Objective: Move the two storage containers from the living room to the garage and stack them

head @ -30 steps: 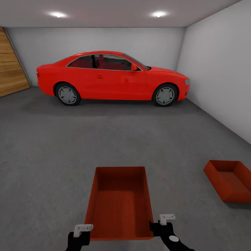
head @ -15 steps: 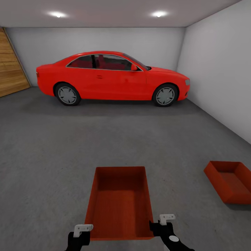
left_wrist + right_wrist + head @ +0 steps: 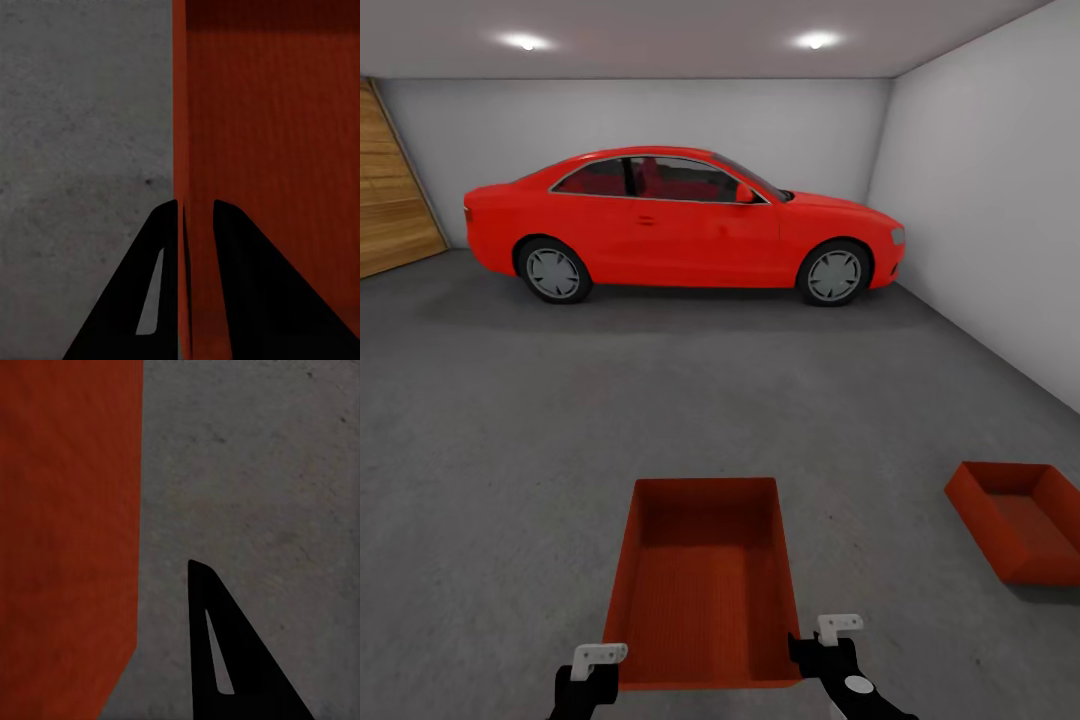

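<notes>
Garage concrete floor (image 3: pixel 510 450), red coupe (image 3: pixel 680 225) at 12 o'clock, left gripper (image 3: pixel 196 225) clamped on held storage container's (image 3: pixel 705 590) wall, right gripper's (image 3: pixel 822 655) closure unclear, second container (image 3: pixel 1020 515) at 4 o'clock.

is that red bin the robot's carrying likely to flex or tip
The carried bin looks empty, so probably light. Its walls look thin, so they may flex a little where the left gripper pinches one. Held only near its back corners, it might sag forward.
</notes>
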Robot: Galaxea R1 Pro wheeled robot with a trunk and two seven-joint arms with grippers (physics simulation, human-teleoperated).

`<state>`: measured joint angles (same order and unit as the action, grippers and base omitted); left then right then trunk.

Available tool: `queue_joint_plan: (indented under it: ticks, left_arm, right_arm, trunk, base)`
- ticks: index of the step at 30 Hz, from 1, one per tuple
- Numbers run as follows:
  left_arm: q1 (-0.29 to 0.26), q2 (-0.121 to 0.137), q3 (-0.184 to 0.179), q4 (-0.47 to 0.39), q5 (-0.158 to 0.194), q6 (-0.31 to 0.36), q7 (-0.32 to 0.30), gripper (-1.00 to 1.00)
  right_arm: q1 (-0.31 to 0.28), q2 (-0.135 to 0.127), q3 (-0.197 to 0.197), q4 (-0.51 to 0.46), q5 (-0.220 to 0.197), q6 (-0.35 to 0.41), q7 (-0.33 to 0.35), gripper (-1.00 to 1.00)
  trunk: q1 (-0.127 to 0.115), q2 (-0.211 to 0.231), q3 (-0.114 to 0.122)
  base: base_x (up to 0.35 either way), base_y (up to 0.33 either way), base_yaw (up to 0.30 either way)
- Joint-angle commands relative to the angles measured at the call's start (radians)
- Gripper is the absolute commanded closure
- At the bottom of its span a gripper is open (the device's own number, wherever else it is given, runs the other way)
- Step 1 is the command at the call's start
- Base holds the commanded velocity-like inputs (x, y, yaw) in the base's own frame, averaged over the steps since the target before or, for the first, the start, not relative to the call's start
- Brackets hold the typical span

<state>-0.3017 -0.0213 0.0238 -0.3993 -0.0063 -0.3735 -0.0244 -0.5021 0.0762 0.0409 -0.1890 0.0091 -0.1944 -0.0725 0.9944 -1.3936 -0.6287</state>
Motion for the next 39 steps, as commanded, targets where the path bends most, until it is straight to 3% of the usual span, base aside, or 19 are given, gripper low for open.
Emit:
queue_joint_plan:
  ticks: [1,24,39]
  left_arm:
    - [-0.001,0.001,0.015,0.000,0.012,-0.002,0.009,1.00]
    - [-0.001,0.002,0.015,0.000,0.012,-0.001,0.009,1.00]
    - [-0.001,0.002,0.015,0.000,0.012,-0.001,0.009,1.00]
  right_arm:
    - [-0.001,-0.015,-0.007,0.000,0.000,-0.003,-0.012,1.00]
    - [-0.001,-0.015,-0.007,0.000,0.000,-0.003,-0.012,1.00]
    - [-0.001,-0.015,-0.007,0.000,0.000,-0.003,-0.012,1.00]
  trunk:
    - [0.000,0.000,-0.001]
    - [0.000,0.000,-0.001]
    - [0.000,0.000,-0.001]
  base:
    - [0.000,0.000,0.000]
    - [0.008,0.057,0.000]
    - [0.306,0.000,0.000]
